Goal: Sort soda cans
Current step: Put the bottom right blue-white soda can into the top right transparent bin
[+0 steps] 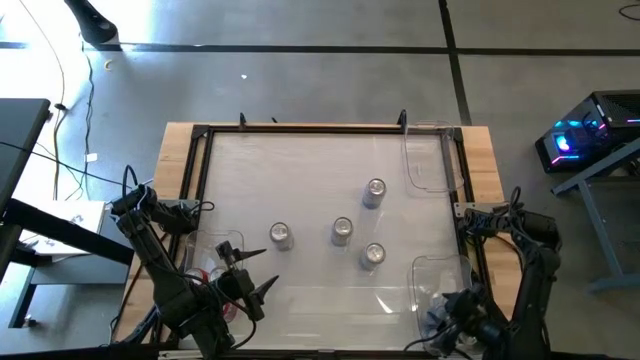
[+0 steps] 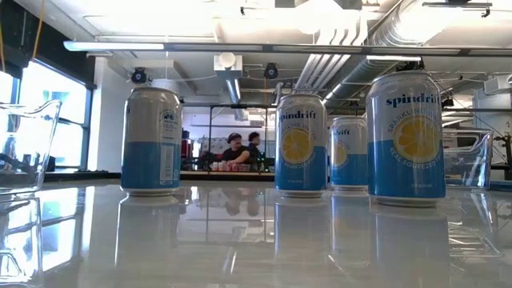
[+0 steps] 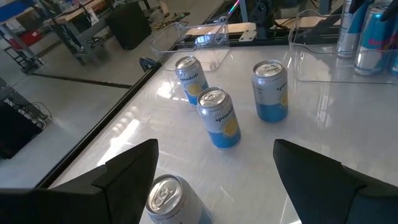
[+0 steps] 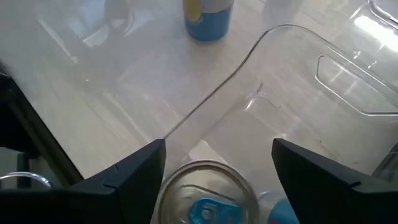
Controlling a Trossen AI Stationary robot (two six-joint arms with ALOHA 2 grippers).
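Silver can top [image 4: 203, 198] beneath gaping right pincer [image 4: 217, 163].

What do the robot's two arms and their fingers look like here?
Both arms are dark, jointed and bulky, with black cables looping along them. The left gripper and right gripper each carry two flat, black, wedge-shaped fingers without visible markings.
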